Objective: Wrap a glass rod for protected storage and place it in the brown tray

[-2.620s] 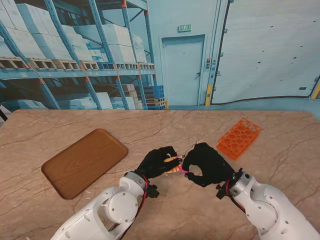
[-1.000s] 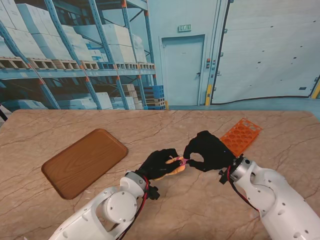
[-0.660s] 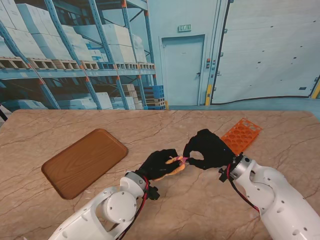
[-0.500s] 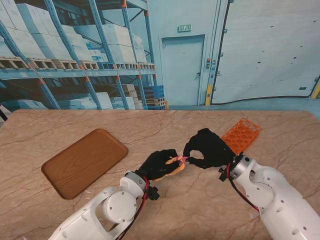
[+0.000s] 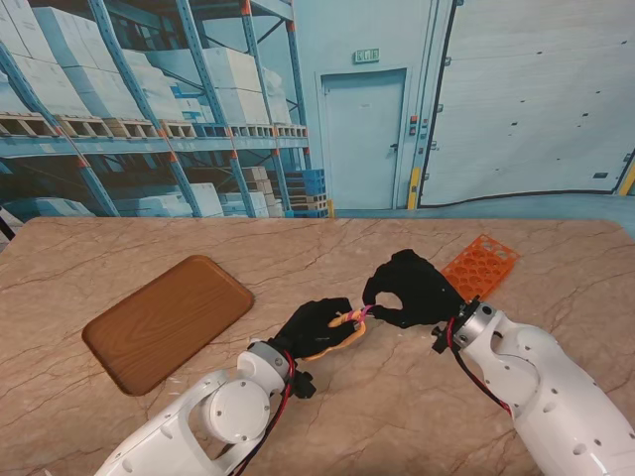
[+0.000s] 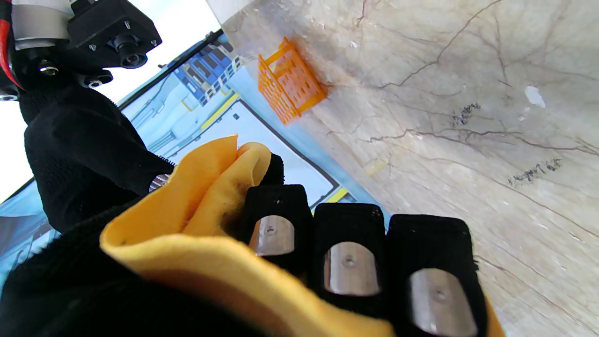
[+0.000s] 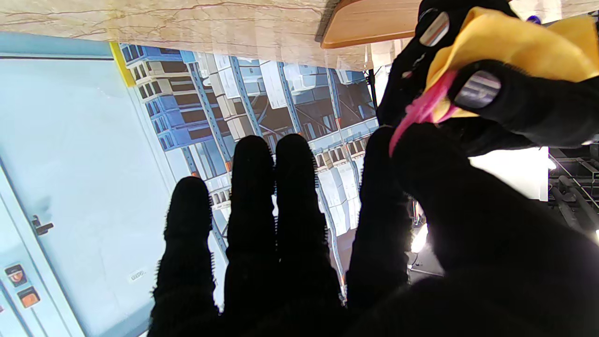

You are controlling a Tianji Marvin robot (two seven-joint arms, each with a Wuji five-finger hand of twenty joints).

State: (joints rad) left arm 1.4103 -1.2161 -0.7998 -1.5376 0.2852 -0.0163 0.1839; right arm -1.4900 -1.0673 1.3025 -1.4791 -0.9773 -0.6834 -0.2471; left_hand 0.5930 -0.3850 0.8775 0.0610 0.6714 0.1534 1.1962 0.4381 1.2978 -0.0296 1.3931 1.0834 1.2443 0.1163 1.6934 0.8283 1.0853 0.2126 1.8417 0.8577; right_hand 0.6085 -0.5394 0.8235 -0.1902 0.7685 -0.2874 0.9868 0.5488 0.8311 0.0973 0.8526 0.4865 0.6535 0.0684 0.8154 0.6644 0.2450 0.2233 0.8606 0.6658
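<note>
Left hand (image 5: 316,329) is clenching a bundle of soft yellow cloth (image 5: 337,342) above the marble-patterned worktop (image 5: 327,268), its black-gloved fingers (image 6: 348,255) curling over the folds. The glass rod itself is not showing in any view; judged to be lying inside the cloth, but this cannot be confirmed.

Right hand (image 5: 412,290) is pinching a thin pink elastic band (image 5: 363,315) between thumb and forefinger where it leaves the bundle; the other three fingers (image 7: 252,206) are standing straight and apart, holding nothing.

The flat brown wooden tray (image 5: 167,321) is sitting well apart on the left, with nothing on it. An orange plastic perforated rack (image 5: 477,269) is lying just beyond the right hand.

Risks, as judged:
- The band is looking stretched; if the pinch is slipping, it may snap back and the cloth may be loosening.
- Pulling sideways against a one-handed hold may be dragging the bundle out of the left fingers.
- If one end of the wrap is opening, the rod could be sliding out onto the hard worktop and breaking.
- Over-squeezing the cloth may be stressing the glass.
</note>
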